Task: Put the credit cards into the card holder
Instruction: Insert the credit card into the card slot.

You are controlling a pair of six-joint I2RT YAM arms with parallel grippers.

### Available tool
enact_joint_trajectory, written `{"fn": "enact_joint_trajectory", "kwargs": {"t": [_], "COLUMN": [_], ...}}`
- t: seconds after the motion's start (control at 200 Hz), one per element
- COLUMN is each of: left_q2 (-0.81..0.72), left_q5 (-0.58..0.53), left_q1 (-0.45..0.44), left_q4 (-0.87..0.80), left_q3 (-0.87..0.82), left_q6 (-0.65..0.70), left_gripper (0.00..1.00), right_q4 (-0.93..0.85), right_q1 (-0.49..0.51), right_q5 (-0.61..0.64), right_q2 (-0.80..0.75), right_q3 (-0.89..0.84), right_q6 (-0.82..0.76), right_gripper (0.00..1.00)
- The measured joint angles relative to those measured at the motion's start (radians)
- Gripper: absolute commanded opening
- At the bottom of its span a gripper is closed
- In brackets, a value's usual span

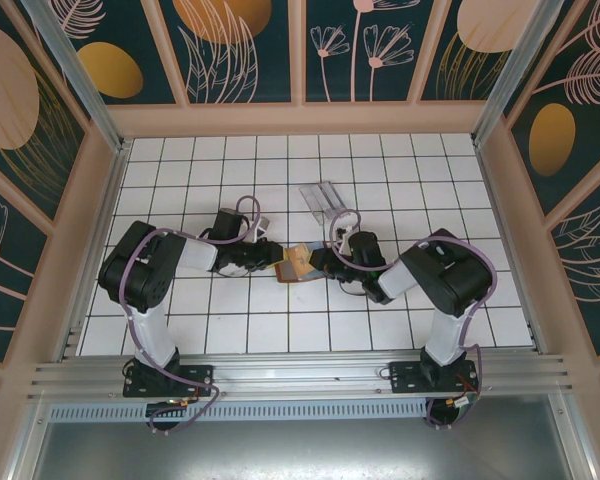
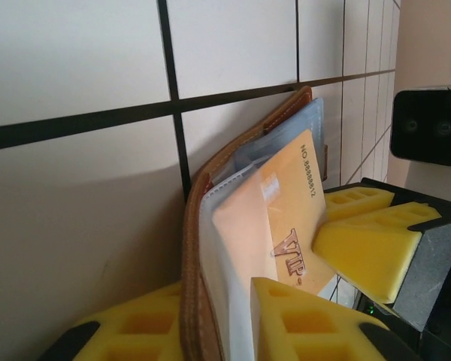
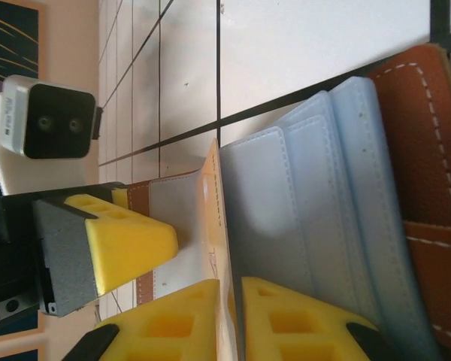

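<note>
The reddish-brown card holder (image 1: 298, 263) is open between my two grippers. In the left wrist view its stitched cover (image 2: 192, 226) and clear sleeves stand between the fingers of my left gripper (image 2: 214, 289), which is partly open around them. An orange credit card (image 2: 286, 218) marked VIP sits in a sleeve. In the right wrist view that credit card (image 3: 213, 195) runs edge-on between the fingers of my right gripper (image 3: 231, 286). A thin dark gap shows on one side, so the jaws stand slightly open. The card holder's pale blue pockets (image 3: 308, 195) lie to the right.
A clear greyish tray (image 1: 325, 197) stands on the tiles just behind the grippers. Both arms meet at mid-table, fingertips a few centimetres apart, left gripper (image 1: 278, 258) facing right gripper (image 1: 318, 262). Dark patterned walls bound the tiled floor on three sides.
</note>
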Motion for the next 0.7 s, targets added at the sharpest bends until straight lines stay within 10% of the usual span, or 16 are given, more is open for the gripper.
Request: {"fn": "enact_joint_trajectory", "kwargs": {"t": [0.18, 0.43, 0.701], "left_q2": [-0.005, -0.016, -0.016], "left_q5": [0.000, -0.012, -0.044], "left_q1": [-0.003, -0.003, -0.002], "left_q4": [0.004, 0.056, 0.135], "left_q3": [-0.002, -0.032, -0.076], "left_q6": [-0.007, -0.045, -0.113], "left_gripper": [0.31, 0.26, 0.19], "right_q4": [-0.186, -0.343, -0.364], "right_q1": [0.007, 0.017, 0.050], "right_q5": [0.004, 0.021, 0.023], "right_q2": [-0.042, -0.068, -0.071], "right_q3": [0.068, 0.108, 0.142], "right_q6": [-0.084, -0.174, -0.171], "right_gripper": [0.25, 0.05, 0.06]}}
